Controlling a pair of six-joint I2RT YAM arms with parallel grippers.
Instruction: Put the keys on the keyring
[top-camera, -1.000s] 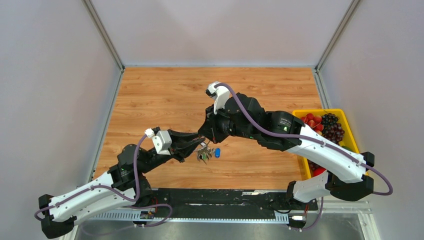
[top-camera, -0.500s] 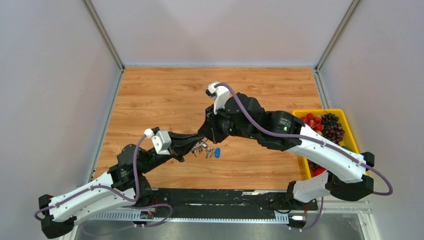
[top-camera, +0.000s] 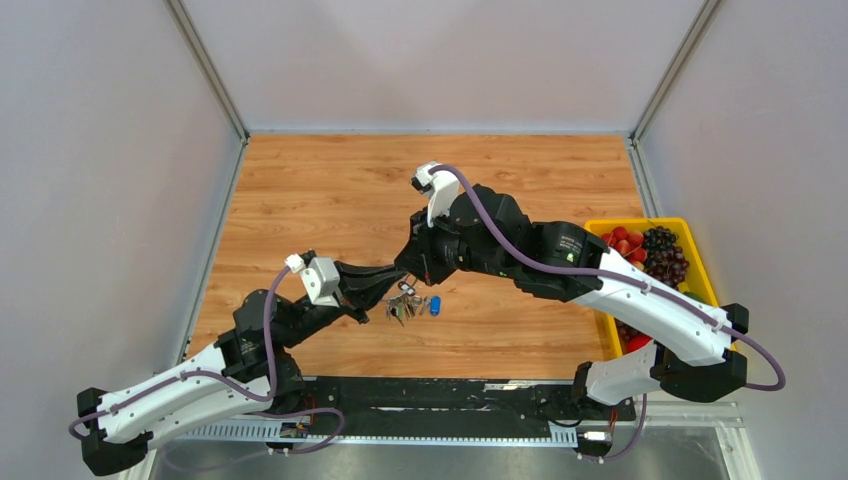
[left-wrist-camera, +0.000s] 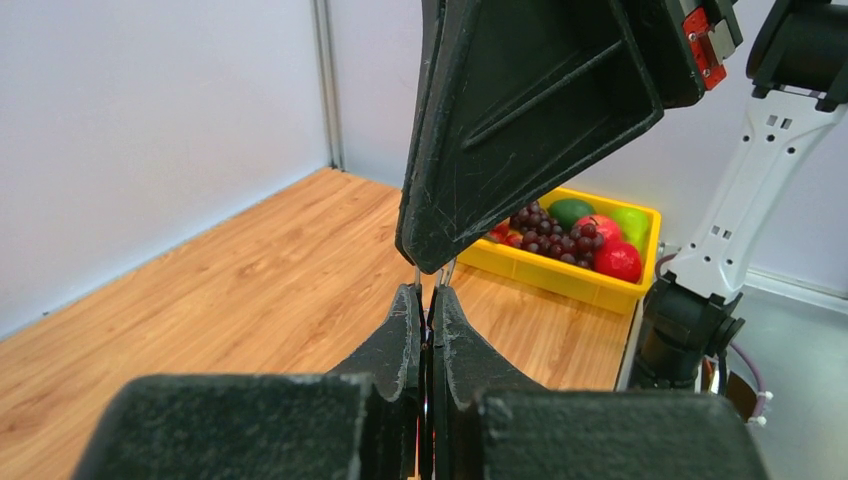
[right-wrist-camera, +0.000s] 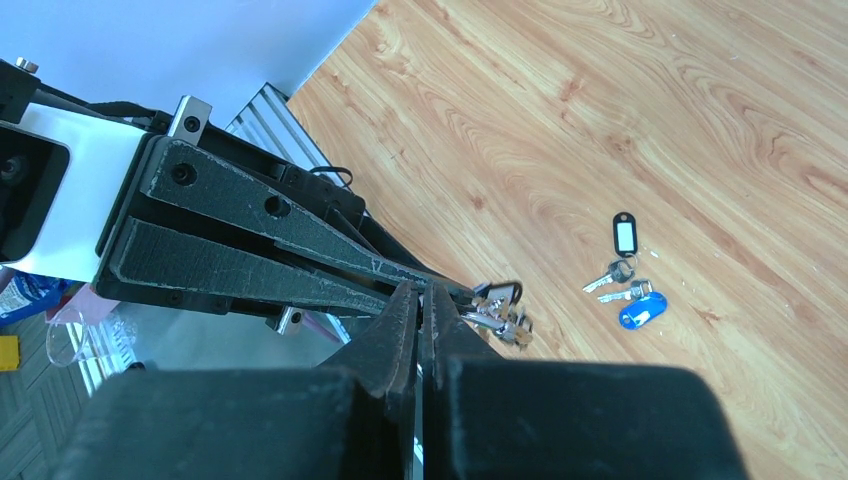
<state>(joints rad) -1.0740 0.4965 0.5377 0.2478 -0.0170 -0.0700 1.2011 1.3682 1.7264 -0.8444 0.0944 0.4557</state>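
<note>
**Both grippers pinched onto the key bunch, two tagged keys loose on the table**

The bunch of keys (right-wrist-camera: 500, 312) is up off the wood, hanging right where the two arm tips meet. From the top camera that spot is about mid-width of the table (top-camera: 300, 200) and closer to its near edge than to the far one. The keyring (left-wrist-camera: 441, 272) only shows as a sliver of thin silver wire between the two tips, so I can't tell how many keys are actually on it.

The left gripper (left-wrist-camera: 427, 292) is squeezed fully together, fingers flat against each other, and its tips end at the bunch. The right gripper (right-wrist-camera: 420, 292) is clamped tight too, coming down onto the same spot from above and from the right. Each one has a nip on the bunch, but which bit of metal each is pinching I honestly can't make out.

Lying flat on the table just right of the bunch:
- a key with a blue tag (right-wrist-camera: 637, 312)
- a key with a white tag (right-wrist-camera: 625, 236) in a black frame, just beyond the blue one toward the far edge

Their silver blades lie close together between the two tags.

Well away from all that, a yellow tray (top-camera: 598, 224) sits against the right edge of the table, with dark grapes (top-camera: 664, 252) and red fruit piled in it.
</note>
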